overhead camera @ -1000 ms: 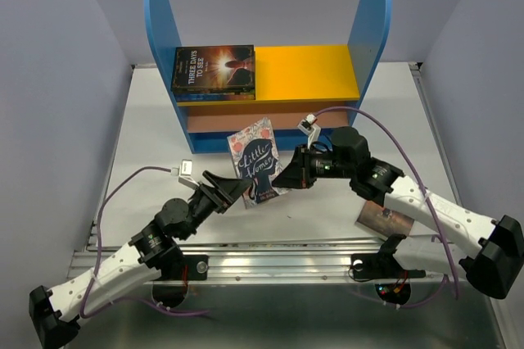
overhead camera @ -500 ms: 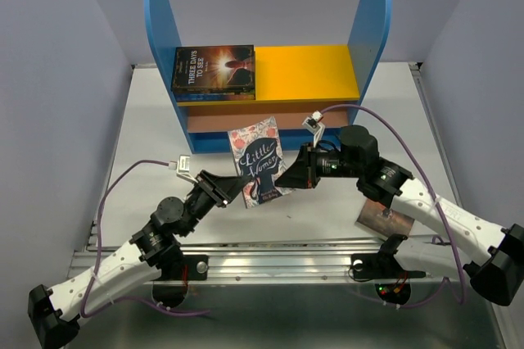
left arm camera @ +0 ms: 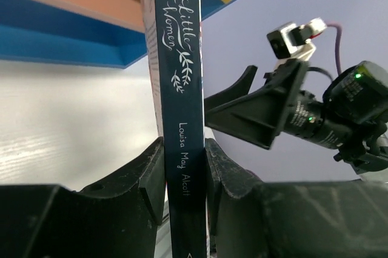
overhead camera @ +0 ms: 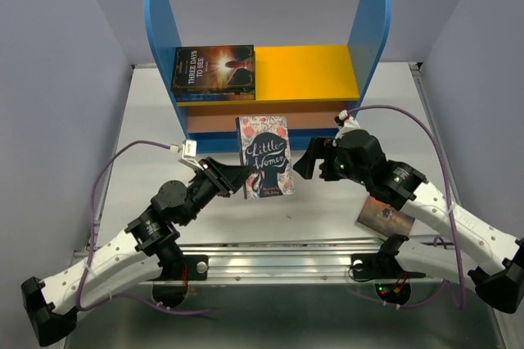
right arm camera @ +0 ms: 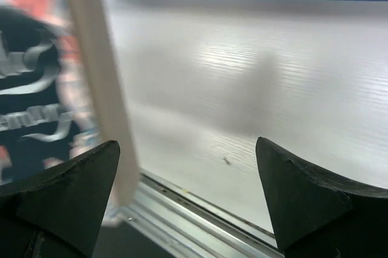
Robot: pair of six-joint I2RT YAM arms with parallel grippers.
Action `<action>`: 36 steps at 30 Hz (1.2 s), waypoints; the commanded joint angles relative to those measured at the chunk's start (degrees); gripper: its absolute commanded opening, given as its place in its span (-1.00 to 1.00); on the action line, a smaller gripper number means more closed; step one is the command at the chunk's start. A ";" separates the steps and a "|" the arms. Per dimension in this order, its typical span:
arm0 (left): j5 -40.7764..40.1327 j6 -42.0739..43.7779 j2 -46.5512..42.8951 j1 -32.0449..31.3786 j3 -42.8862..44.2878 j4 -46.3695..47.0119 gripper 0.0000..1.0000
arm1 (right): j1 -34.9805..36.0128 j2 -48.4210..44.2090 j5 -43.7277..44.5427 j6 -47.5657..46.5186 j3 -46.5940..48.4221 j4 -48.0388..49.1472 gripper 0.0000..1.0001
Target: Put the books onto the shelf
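The Little Women book [overhead camera: 266,156] hangs upright over the table in front of the shelf [overhead camera: 270,79], cover toward the camera. My left gripper [overhead camera: 239,174] is shut on its spine [left arm camera: 180,119], one finger [left arm camera: 148,176] on each side. My right gripper [overhead camera: 301,160] stands open just right of the book, apart from it; the book's page edge [right arm camera: 100,88] passes its left finger [right arm camera: 73,191]. A Three Days to See book [overhead camera: 214,69] lies on the shelf's yellow top board. Another book [overhead camera: 383,216] lies on the table under my right arm.
The shelf's two tall blue side panels [overhead camera: 370,21] rise at the back of the table. A metal rail [overhead camera: 270,255] runs along the near table edge. Grey walls close in on both sides.
The right gripper has let go of the Little Women book and drawn back to the right. The left gripper closed on the spine, and the book now hangs straighter and higher.
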 commanded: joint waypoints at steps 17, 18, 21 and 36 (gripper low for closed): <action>-22.09 16.94 27.23 -0.24 45.51 4.52 -1.00 | 0.14 -6.28 24.60 0.06 -2.74 -11.49 1.00; -28.56 16.24 29.25 -0.33 46.57 4.61 -1.00 | 0.14 -6.11 24.34 -0.29 -2.40 -11.40 1.00; -42.79 11.76 32.16 -0.33 49.30 4.78 -1.00 | 0.14 -5.75 23.37 -0.55 -1.95 -11.22 1.00; -71.49 -4.76 44.82 -0.24 54.66 4.71 -1.00 | 0.14 -1.80 15.55 -1.08 -1.86 -6.13 1.00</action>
